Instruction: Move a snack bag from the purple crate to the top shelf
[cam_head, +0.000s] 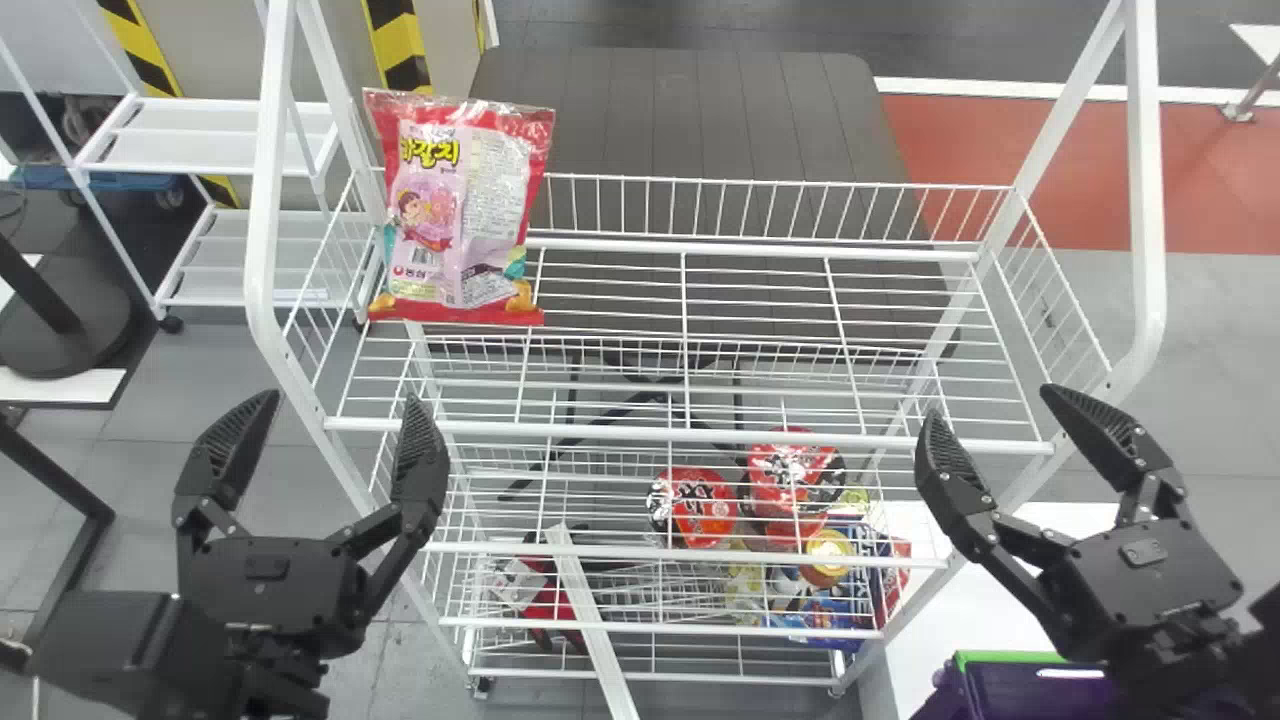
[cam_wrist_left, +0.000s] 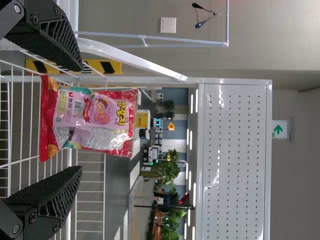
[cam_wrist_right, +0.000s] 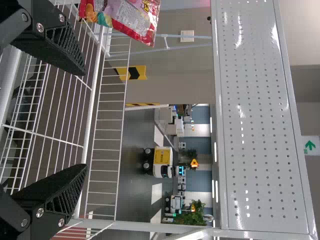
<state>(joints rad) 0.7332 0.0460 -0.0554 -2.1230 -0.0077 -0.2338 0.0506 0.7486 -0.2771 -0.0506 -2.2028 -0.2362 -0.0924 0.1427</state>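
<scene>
Your snack bag (cam_head: 455, 210) is upright on the top shelf (cam_head: 700, 435), at the left end of the rack, with neither gripper touching it. The job looks done, so the likely next move is simply to back away. Should you need to straighten it, expect something light, puffy and soft, with slick, crinkly film that could slide between the fingers. Hard squeezing would probably crush the contents or pop a seam. Take it across the padded middle, low enough to steady it; pinching just the crimped top edge could let it swing or tip.

Your left gripper (cam_head: 340, 400) has its fingers spread with nothing between them, and so does your right gripper (cam_head: 992, 402), over by the shelf's right end. The white front post (cam_head: 262, 200) rises near the left one and could catch a finger on a sideways move. The wire side and back fences may snag the bag too, and a perforated panel (cam_wrist_left: 235, 160) limits lifting from above. Red packages (cam_head: 692, 507) sit lower in the rack; the purple crate (cam_head: 1000, 657) is by your right arm.
</scene>
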